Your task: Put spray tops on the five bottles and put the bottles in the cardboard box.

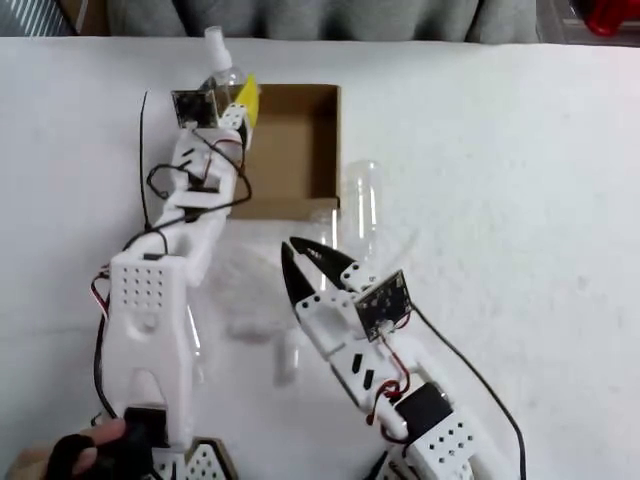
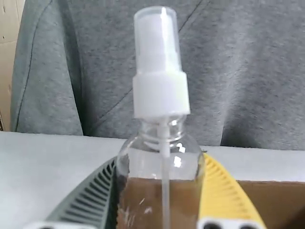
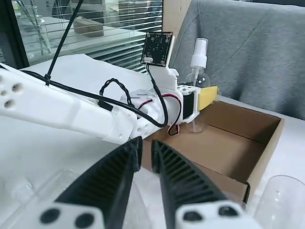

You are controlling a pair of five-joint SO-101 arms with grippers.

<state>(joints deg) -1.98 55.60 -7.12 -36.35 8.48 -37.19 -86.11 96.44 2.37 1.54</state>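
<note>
A clear bottle (image 2: 159,176) with a white spray top (image 2: 159,81) stands upright between the grey and yellow fingers (image 2: 221,191) of my left gripper (image 1: 228,92), which is shut on it. It is down inside the far left corner of the open cardboard box (image 1: 295,150), also seen as the box (image 3: 238,143) behind the bottle (image 3: 196,76). My right gripper (image 1: 288,245) sits near the box's front edge, its black fingers (image 3: 181,181) open with nothing between them. A clear bottle without a top (image 1: 360,205) lies beside the box.
More clear bottles (image 1: 245,285) lie on the white table between the two arms, and one (image 3: 281,200) lies close to my right gripper. A small white part (image 1: 286,358) lies nearer the front. A gloved hand (image 1: 75,455) rests by the left arm's base.
</note>
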